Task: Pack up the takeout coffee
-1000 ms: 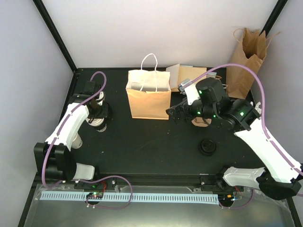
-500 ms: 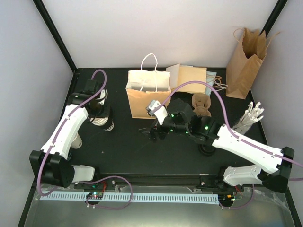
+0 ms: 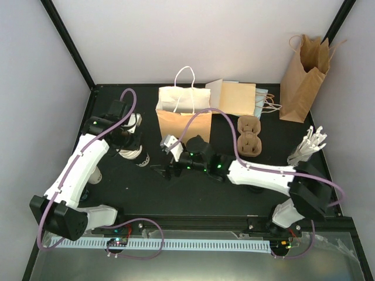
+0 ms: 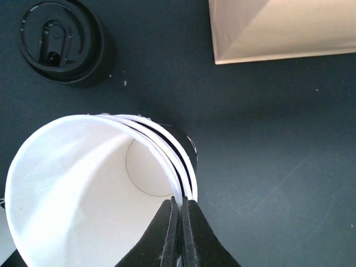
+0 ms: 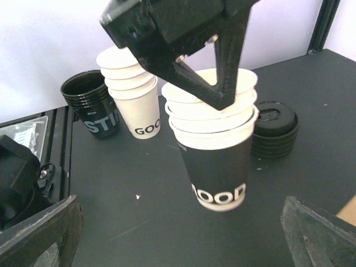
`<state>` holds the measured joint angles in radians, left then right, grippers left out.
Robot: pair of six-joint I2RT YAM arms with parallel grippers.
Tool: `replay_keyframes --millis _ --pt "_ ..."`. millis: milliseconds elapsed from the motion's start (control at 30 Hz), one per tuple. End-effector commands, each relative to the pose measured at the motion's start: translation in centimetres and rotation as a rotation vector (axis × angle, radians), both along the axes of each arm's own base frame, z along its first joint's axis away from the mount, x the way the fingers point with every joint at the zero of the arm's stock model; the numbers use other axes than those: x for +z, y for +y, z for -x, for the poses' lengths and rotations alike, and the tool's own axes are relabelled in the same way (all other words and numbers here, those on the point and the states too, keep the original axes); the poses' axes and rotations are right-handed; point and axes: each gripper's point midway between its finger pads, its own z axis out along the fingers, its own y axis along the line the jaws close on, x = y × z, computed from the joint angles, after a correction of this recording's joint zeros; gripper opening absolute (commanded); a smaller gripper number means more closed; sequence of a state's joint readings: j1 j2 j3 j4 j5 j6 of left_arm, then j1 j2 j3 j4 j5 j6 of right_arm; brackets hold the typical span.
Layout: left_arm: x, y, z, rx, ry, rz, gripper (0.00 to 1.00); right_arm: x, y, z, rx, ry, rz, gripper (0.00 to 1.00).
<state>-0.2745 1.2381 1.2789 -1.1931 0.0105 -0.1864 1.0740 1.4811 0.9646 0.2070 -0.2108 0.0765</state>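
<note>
Black desk (image 3: 193, 196) under white walls, left claw (image 4: 179, 206) clamped tight on the rim of the nested cup stack (image 5: 214, 144), right claw (image 3: 165, 171) spread wide, that stack straight ahead of it, black lids (image 5: 273, 130) just beyond.

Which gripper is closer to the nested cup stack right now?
Left. The left gripper is shut on the rim of the nested cup stack; the right gripper stands open, facing it without touching.
</note>
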Motion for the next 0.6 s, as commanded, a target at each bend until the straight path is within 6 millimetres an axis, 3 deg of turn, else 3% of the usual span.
replay_keyframes --millis 0,167,567 --pt "1.1 -1.1 1.3 -0.028 0.002 0.04 0.02 1.6 3.2 -0.9 -0.023 -0.102 -0.119 1.0" --pt "1.0 -1.7 1.9 -0.055 0.018 0.044 0.02 -0.5 5.3 -2.2 -0.045 -0.138 -0.141 1.0" --pt "1.4 -3.4 3.3 -0.114 0.042 0.108 0.02 -2.8 8.5 -4.1 -0.054 -0.214 -0.159 1.0"
